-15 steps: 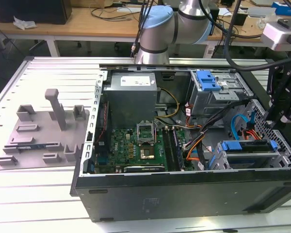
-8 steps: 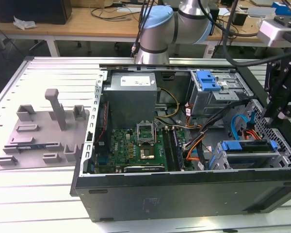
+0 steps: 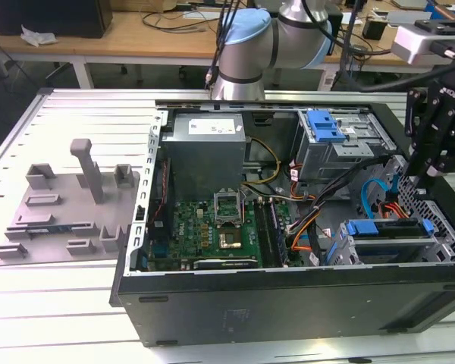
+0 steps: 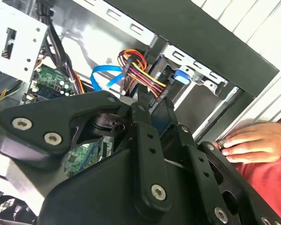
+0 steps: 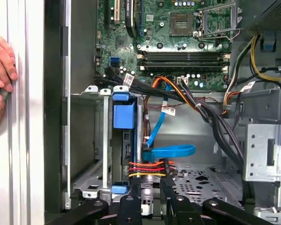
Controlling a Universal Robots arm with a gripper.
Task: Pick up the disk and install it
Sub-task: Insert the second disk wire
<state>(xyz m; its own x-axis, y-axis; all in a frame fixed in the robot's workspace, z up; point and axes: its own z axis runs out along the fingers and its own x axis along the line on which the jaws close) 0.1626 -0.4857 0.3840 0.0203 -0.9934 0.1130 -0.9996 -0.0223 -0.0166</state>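
Observation:
The disk [image 5: 124, 117] stands on edge in the metal drive cage [image 5: 91, 140] at the corner of the open computer case, and its bright blue carrier frame shows from above. In the exterior view the disk [image 3: 387, 229] lies in the cage at the case's right end, near the front wall. My gripper [image 3: 432, 168] hangs above that end of the case. In the first wrist view the gripper [image 5: 152, 192] is over the red, yellow and orange cable bundle [image 5: 150, 168] beside the disk. It is open with nothing between its fingers. The second wrist view has its black linkage [image 4: 145, 140] in front.
A person's hand [image 5: 0, 70] rests on the ribbed table beside the case wall [image 5: 54, 117]. A blue flat cable [image 5: 171, 151] and black wire bundles [image 5: 215, 122] cross near the cage. The motherboard [image 3: 212, 227], grey power supply [image 3: 208, 152] and a grey fixture [image 3: 68, 205] lie toward the exterior view's left.

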